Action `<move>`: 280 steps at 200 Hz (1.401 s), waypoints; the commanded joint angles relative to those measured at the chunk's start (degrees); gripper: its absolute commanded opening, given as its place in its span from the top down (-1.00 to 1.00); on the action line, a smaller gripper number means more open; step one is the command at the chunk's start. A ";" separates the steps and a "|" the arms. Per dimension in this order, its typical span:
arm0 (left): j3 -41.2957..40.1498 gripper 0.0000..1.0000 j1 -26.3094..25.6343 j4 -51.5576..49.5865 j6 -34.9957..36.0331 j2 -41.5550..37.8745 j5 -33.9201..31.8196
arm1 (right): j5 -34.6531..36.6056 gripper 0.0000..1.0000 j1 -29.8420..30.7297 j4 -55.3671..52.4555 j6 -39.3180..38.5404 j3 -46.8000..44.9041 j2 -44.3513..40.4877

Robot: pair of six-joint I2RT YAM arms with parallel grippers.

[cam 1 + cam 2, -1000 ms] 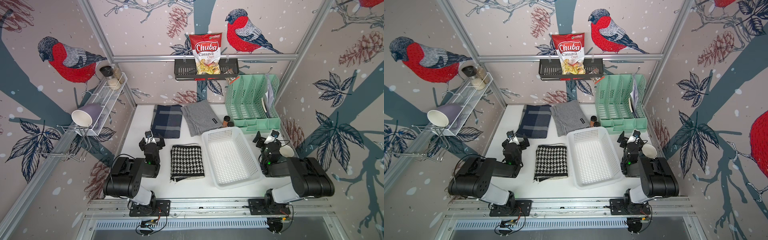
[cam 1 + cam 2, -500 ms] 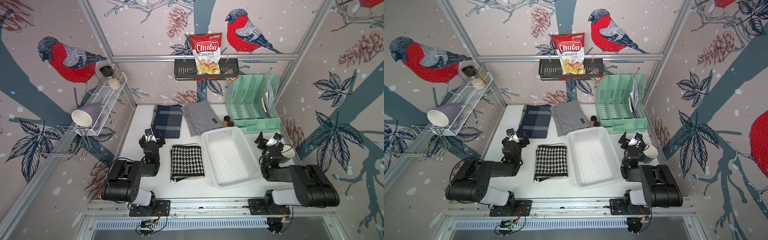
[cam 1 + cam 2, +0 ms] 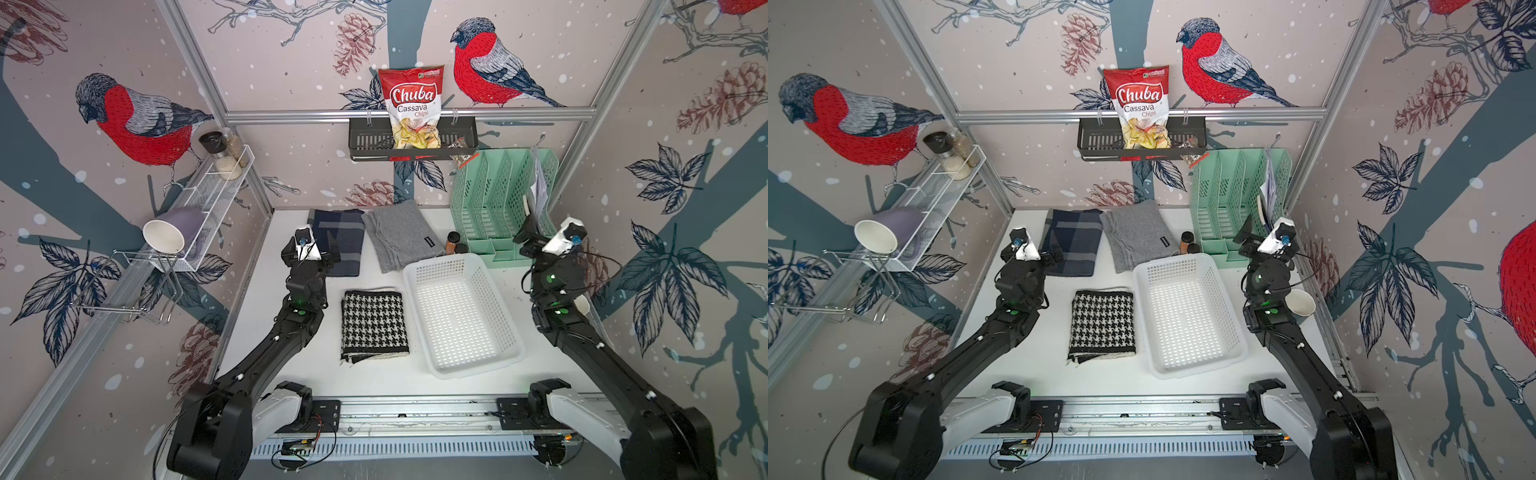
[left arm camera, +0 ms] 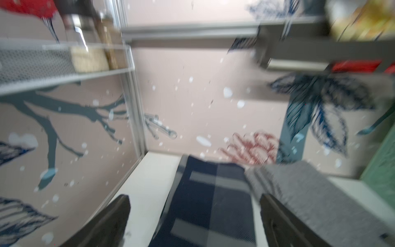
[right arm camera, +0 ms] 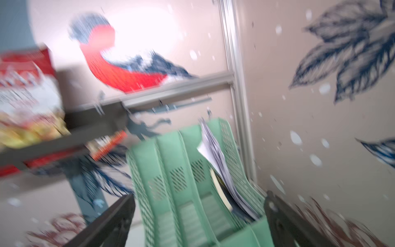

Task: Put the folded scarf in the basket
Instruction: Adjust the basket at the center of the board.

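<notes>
1. The basket [image 3: 440,268] [image 3: 1173,270] sits on the white table [image 3: 374,382], right of centre, with nothing in it.
2. A folded houndstooth scarf [image 3: 374,324] [image 3: 1104,324] lies flat just beside the basket's left rim, apart from it and outside it.
3. Two more folded scarves lie nearer the back wall: a navy scarf [image 3: 343,241] [image 3: 1075,245] and, to its right, a grey scarf [image 3: 401,237] [image 3: 1138,237]. The grey one's near corner comes close to the basket's far rim.
4. The left gripper [image 3: 309,241] [image 3: 1027,249] is raised over the near left edge of the navy scarf and tilted toward the back wall.
5. Its wrist view is blurred, yet shows the left gripper [image 4: 194,198] with jaws spread wide and nothing between them. The navy scarf [image 4: 205,203] and grey scarf [image 4: 299,192] lie beyond.
6. The right gripper [image 3: 548,232] [image 3: 1266,237] is raised near the right wall, in front of the green organiser [image 3: 494,208].
7. Its wrist view, also blurred, shows the right gripper [image 5: 198,196] with jaws wide apart and holding nothing, facing the organiser [image 5: 181,181].
8. Neither gripper touches a scarf or the basket.
9. A white cup [image 3: 1300,302] lies on the table beside the right arm.
</notes>
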 commanded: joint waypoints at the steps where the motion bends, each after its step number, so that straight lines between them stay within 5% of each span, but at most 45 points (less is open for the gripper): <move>1: 11.01 -0.96 0.89 -22.13 -21.08 -1.88 -8.83 | -0.51 -1.00 -1.62 -20.55 30.97 6.41 -1.70; 11: 17.66 -0.92 4.25 -41.65 -37.44 -1.06 -4.02 | -7.46 -1.00 -5.29 -21.77 38.79 4.64 -2.32; 28: 18.82 -0.93 10.17 -42.19 -37.31 -0.37 15.40 | -20.84 -1.00 -7.94 -19.34 37.45 2.76 -1.54; 58: 23.96 -0.92 10.21 -51.44 -36.99 3.05 27.64 | -1.82 -1.00 9.33 -46.02 26.40 16.42 4.52; 78: 23.38 -0.91 8.95 -56.70 -37.41 3.39 30.79 | 3.35 -1.00 18.84 -57.49 26.44 21.57 6.89; 126: 17.94 -0.79 2.08 -62.72 -38.02 -0.07 29.51 | -5.75 -0.73 33.48 -69.26 34.93 25.66 15.41; 176: 16.26 -0.74 -0.96 -67.38 -39.92 -0.76 24.37 | -8.45 -0.55 47.47 -77.39 32.31 37.08 33.51; 205: 17.27 -0.66 -3.88 -68.22 -40.96 0.02 21.94 | -5.13 -0.26 49.22 -86.86 34.13 45.04 43.67; 280: 19.03 -0.63 -5.70 -71.26 -41.59 -0.69 18.34 | -3.97 -0.10 53.50 -89.67 37.63 46.49 51.00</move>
